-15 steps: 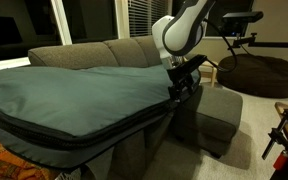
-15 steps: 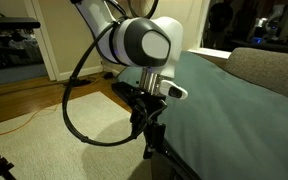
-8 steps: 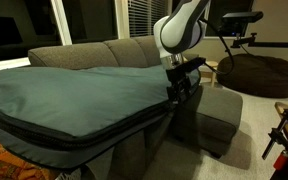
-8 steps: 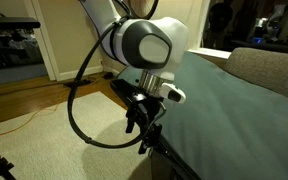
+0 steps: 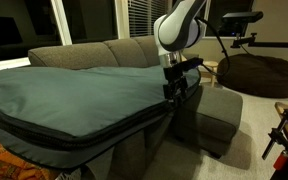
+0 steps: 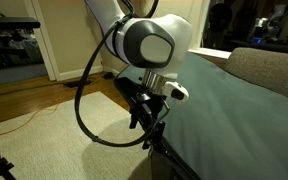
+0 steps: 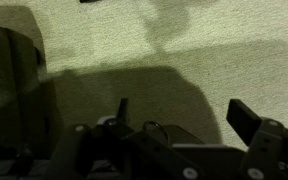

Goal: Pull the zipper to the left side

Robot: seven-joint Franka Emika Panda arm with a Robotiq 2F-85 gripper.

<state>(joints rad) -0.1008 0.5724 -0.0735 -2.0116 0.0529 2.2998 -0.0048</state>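
Observation:
A large grey-green bag (image 5: 74,95) lies across a sofa; it also fills the right half of an exterior view (image 6: 239,105). Its dark zipper edge (image 5: 94,137) runs along the front side. My gripper (image 5: 176,92) hangs at the bag's right end, pointing down beside the edge, and shows from close by in an exterior view (image 6: 149,125). In the wrist view my gripper (image 7: 184,112) is open, its fingers wide apart over pale carpet. A small metal ring (image 7: 154,127), probably the zipper pull, sits near the left finger and is not gripped.
A grey sofa (image 5: 124,50) carries the bag, with a grey ottoman (image 5: 219,115) just right of my gripper. A dark bean bag (image 5: 259,72) lies at the back right. An orange cable (image 6: 24,122) crosses the wooden floor. A pale carpet (image 6: 74,150) lies under the arm.
My gripper has shifted slightly left along the bag's end. Its fingers stay apart. The bag has not moved.

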